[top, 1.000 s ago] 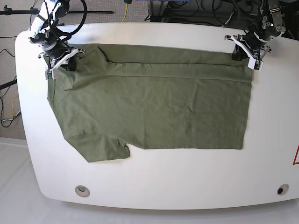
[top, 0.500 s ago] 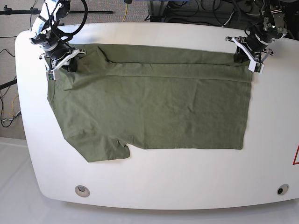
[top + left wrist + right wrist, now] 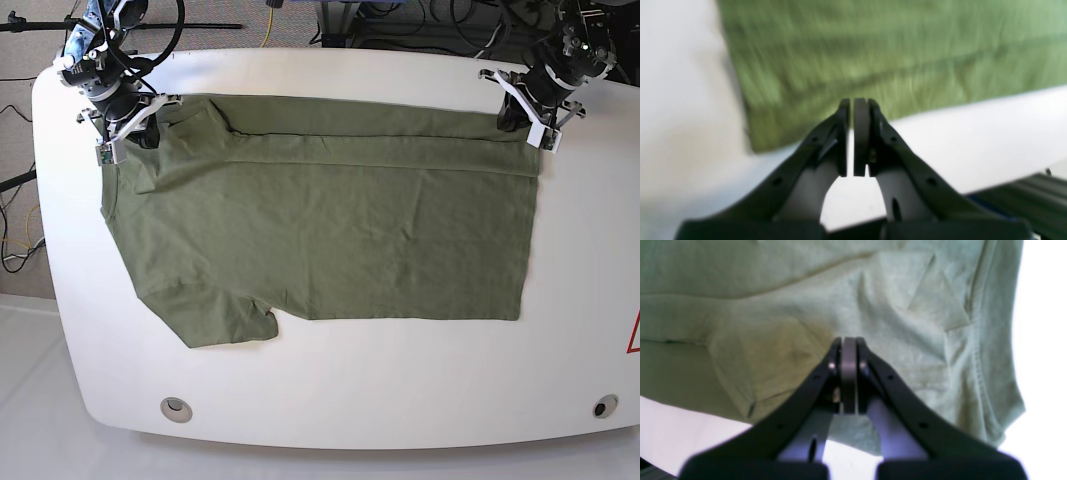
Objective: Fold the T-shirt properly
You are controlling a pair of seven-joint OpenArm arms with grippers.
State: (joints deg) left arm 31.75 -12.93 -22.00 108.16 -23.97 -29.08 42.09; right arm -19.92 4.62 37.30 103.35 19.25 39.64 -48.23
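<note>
Near edge of surface [image 3: 330, 400]: white, with rounded corners; a round inset [image 3: 177, 408] sits near the left corner and a second round inset [image 3: 604, 406] near the right corner.
Red marking [image 3: 634, 335]: partly visible at the right edge of the surface.
T-shirt [image 3: 330, 220]: olive green, lying flat on the surface and spread left to right across its middle and far part.
Near sleeve [image 3: 225, 315]: points toward the near left; its hem lies flat on the surface.
Hem edge [image 3: 528, 240]: runs near to far on the right side and is straight.
Folded band [image 3: 380, 145]: a strip of cloth along the far edge lies doubled over the body; its crease runs left to right.
Right tool [image 3: 125, 125]: at the far left corner of the T-shirt, over the far sleeve area. In the right wrist view the right tool [image 3: 849, 373] has its fingers pressed together, with no cloth between them.
Left tool [image 3: 535, 115]: at the far right corner of the T-shirt, at the end of the folded band. In the left wrist view the left tool [image 3: 857, 133] is closed to a thin slit and grips nothing; this view is blurred.
Cables [image 3: 430, 20]: lie beyond the far edge of the surface.
</note>
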